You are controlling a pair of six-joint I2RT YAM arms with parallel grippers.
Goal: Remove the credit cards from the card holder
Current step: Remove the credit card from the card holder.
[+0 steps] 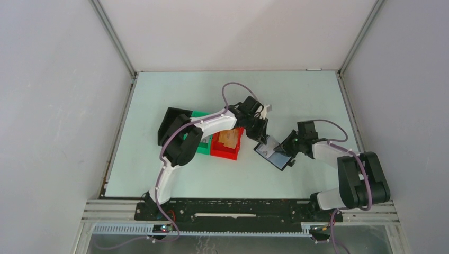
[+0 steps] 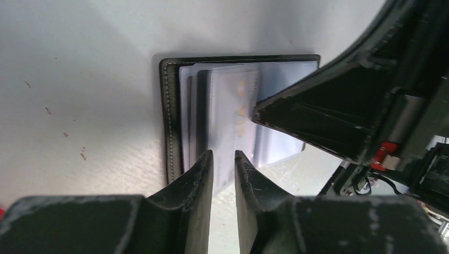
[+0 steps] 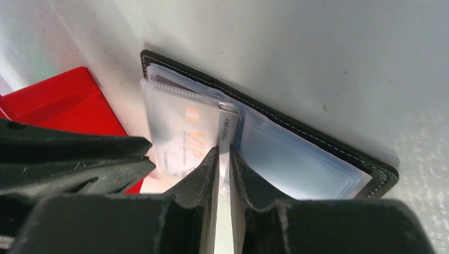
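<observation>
Card holder (image 1: 274, 156) lies open and flat on the table (image 1: 212, 92), right of centre in the top view, just right of the red bin (image 1: 222, 152). Green bin (image 1: 202, 147) touches the red bin's left side. Black bin (image 1: 170, 125) sits at the left end of the row, partly under the left arm.

Credit cards (image 2: 233, 106): still inside the holder, in clear sleeves fanned over its inner face. One shows orange lettering. Black stitched border of the holder is visible along the left in the left wrist view.

Left gripper (image 1: 263, 138): at the upper end of the holder. Fingers drawn to a narrow slit at the edge of the orange-lettered card. A pale surface fills the slit; cannot tell whether anything is pinched.

Right gripper (image 1: 285, 148): at the holder's right side. In the right wrist view the fingers are closed on a thin upright leaf with small print, apparently one card edge-on. Card or sleeve alone not certain.

Both grippers sit close together over the holder, tips near each other.
</observation>
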